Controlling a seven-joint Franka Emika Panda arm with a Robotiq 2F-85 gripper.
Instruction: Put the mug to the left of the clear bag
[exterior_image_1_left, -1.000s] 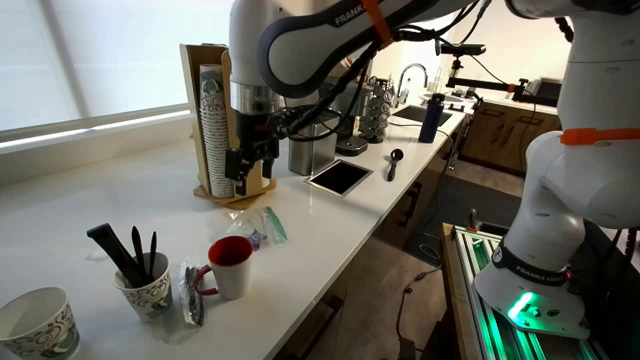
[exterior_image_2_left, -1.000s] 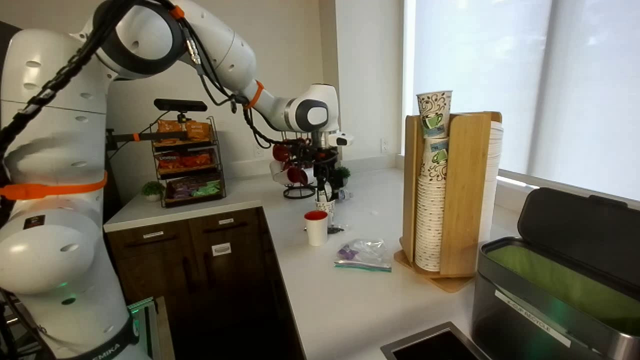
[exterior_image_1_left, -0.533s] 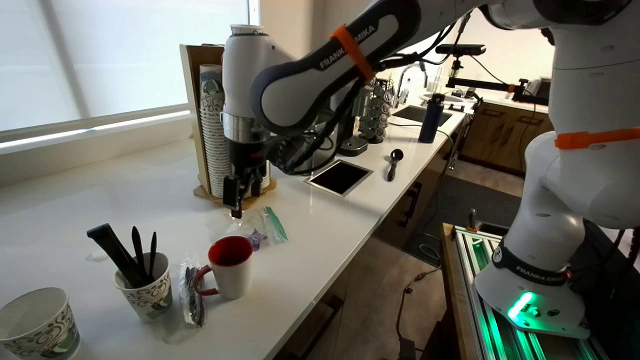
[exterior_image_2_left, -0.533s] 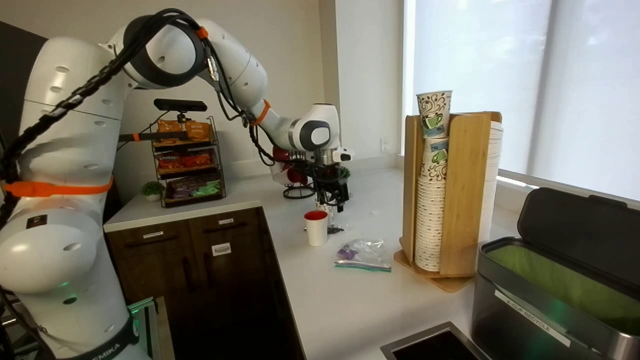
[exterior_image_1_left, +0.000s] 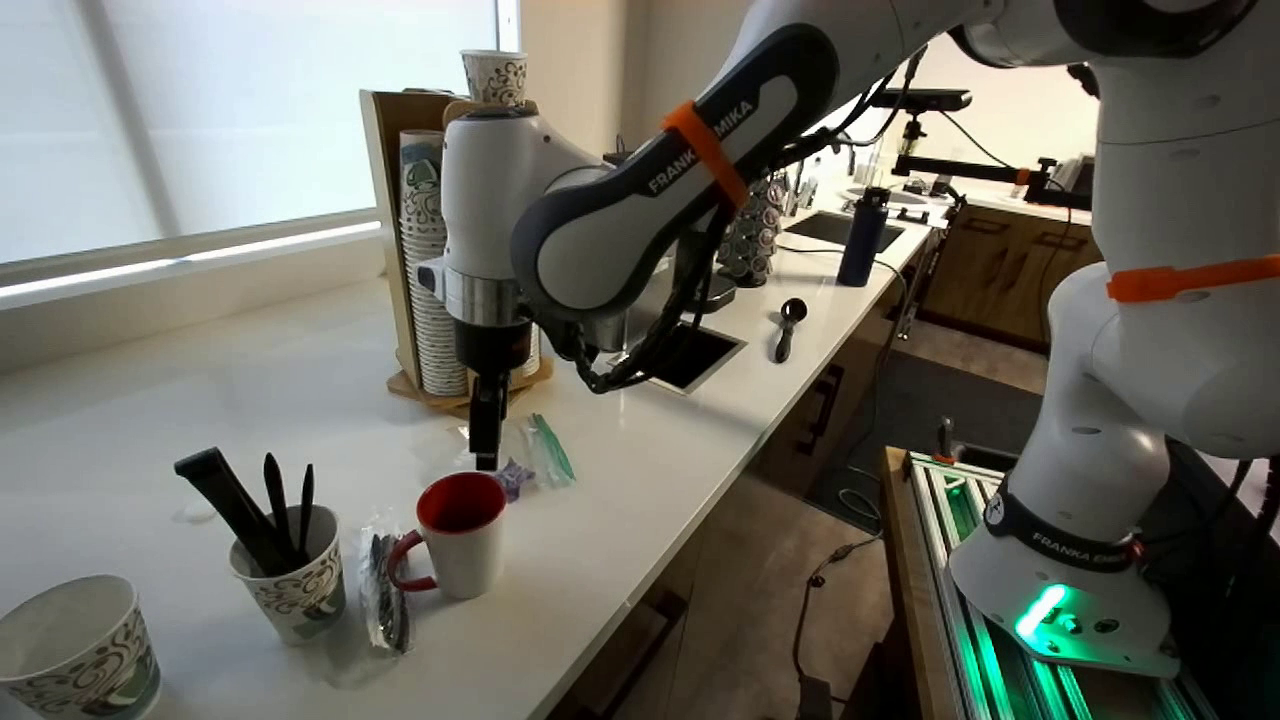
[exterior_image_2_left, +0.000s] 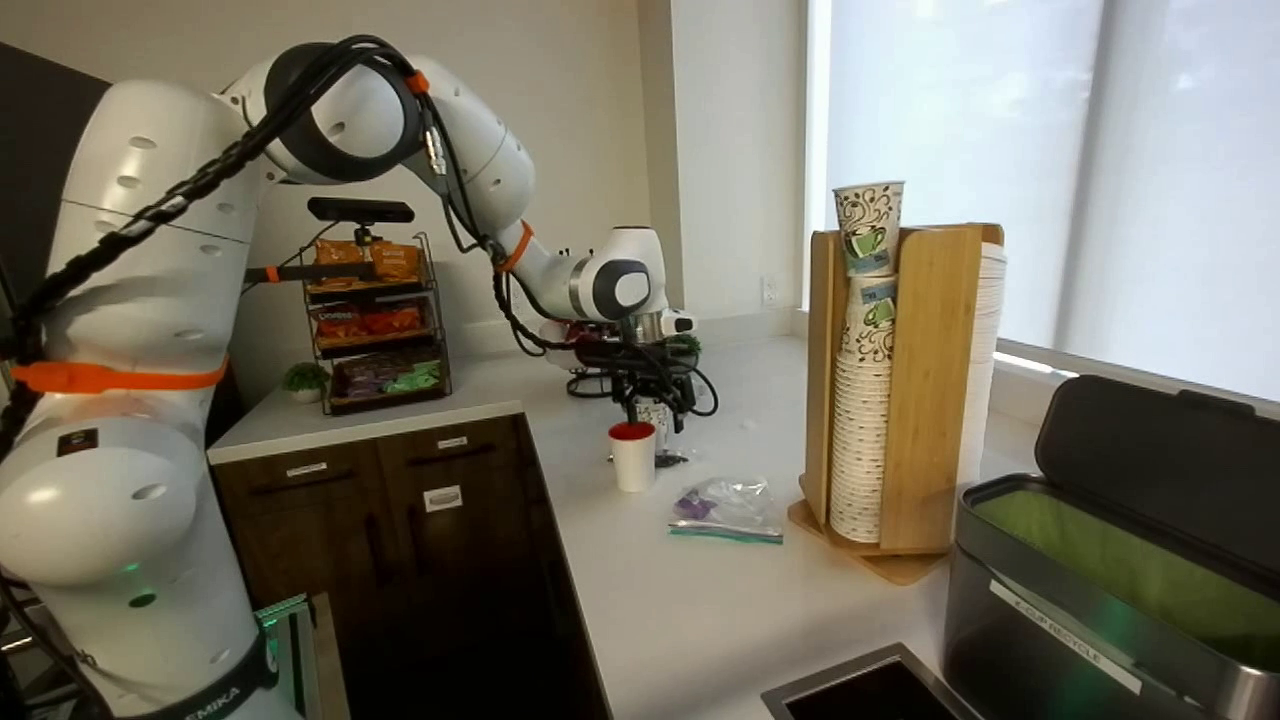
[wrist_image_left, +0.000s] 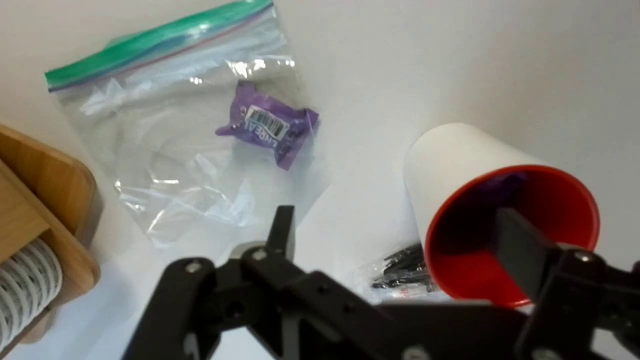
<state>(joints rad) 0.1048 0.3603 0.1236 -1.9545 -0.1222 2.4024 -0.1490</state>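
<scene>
The mug, white outside and red inside, stands upright near the counter's front edge in both exterior views (exterior_image_1_left: 470, 555) (exterior_image_2_left: 634, 466). Its red handle shows in an exterior view but is hidden in the wrist view (wrist_image_left: 450, 155). Something purple shows dimly inside it. The clear bag with a green zip strip lies flat beside it (exterior_image_1_left: 550, 455) (exterior_image_2_left: 735, 505) (wrist_image_left: 165, 135), with a purple packet at one end. My gripper (wrist_image_left: 400, 237) is open and empty, just above the mug (exterior_image_1_left: 487, 450) (exterior_image_2_left: 655, 412). In the wrist view one finger overlaps the mug's opening; the other is near the bag.
A paper cup with black utensils (exterior_image_1_left: 290, 585) and a plastic packet of black items (exterior_image_1_left: 385, 590) are beside the handle. Another paper cup (exterior_image_1_left: 85, 650) is farther over. A wooden cup holder (exterior_image_2_left: 930, 400), a recycling bin (exterior_image_2_left: 1080, 590) and a counter opening (exterior_image_2_left: 860, 690) lie past the bag.
My gripper has come down towards the mug and turned, so its fingers now appear edge-on in an exterior view. The mug and the clear bag have not moved.
</scene>
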